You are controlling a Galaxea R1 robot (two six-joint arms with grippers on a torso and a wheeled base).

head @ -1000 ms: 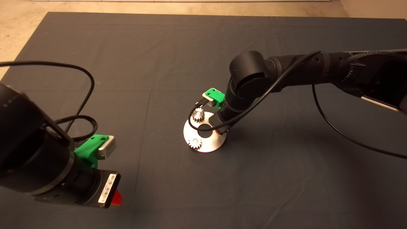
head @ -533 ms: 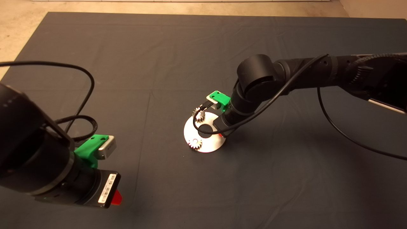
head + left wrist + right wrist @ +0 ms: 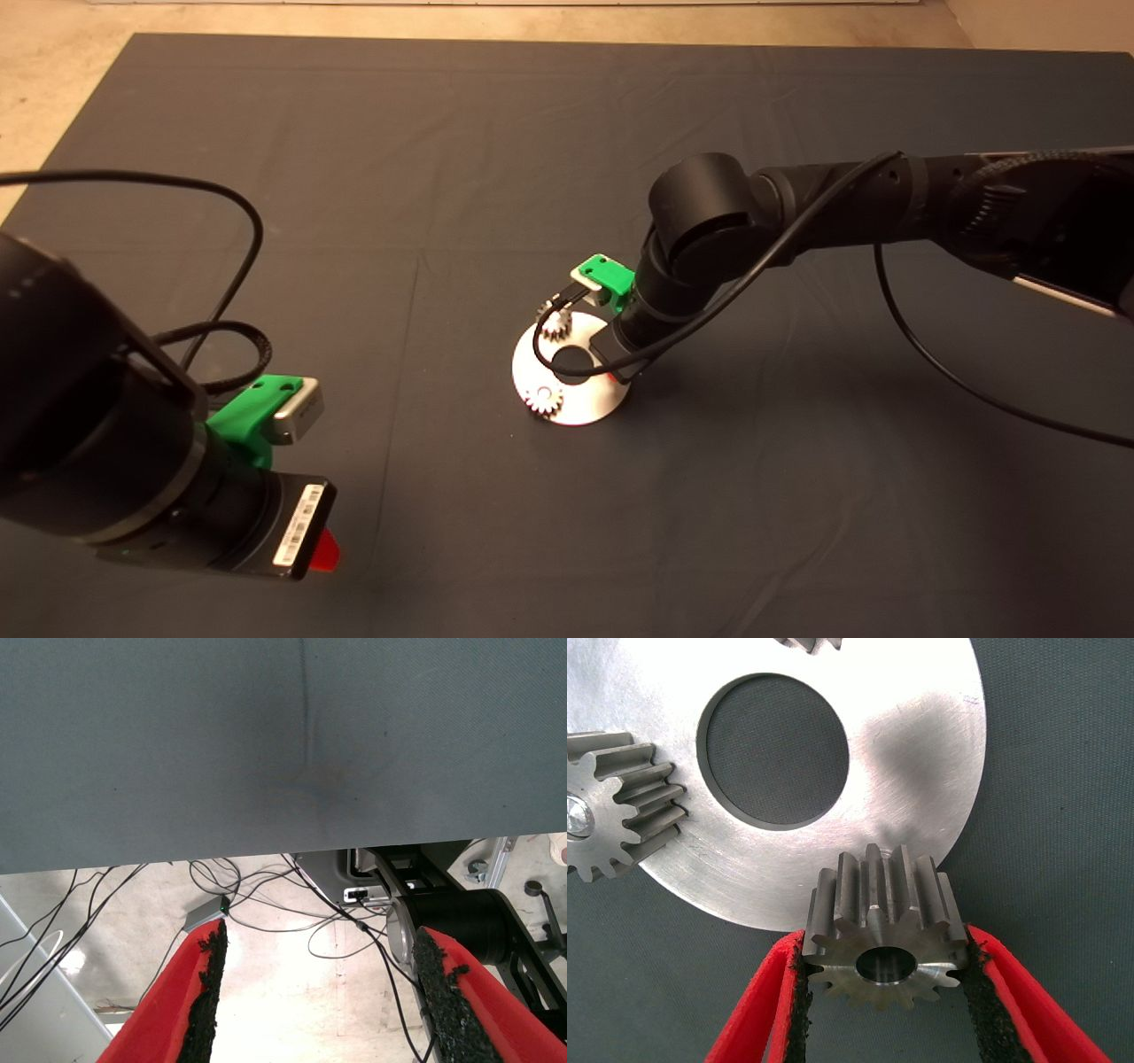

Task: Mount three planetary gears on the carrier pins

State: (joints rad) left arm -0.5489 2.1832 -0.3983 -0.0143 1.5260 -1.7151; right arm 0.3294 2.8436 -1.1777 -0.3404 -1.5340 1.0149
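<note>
Right gripper (image 3: pixel 884 992) over the carrier plate (image 3: pixel 585 403), third gear in hand.

Red fingers (image 3: pixel 757 1010) clamped on a planetary gear (image 3: pixel 883 932) at the plate's rim (image 3: pixel 921 753) — bore facing the wrist camera, no pin seen in it. Two other gears sit on the plate: one on the near side (image 3: pixel 543 400), one on the far side (image 3: pixel 555 324) — a pin end shows in one bore (image 3: pixel 578 815). Left gripper (image 3: pixel 314 1010) parked at lower left of the mat (image 3: pixel 266 177), fingers spread, nothing between them.

Right gripper (image 3: pixel 886 992) fingers clamped; left gripper (image 3: pixel 319 992) parked, fingers apart.
</note>
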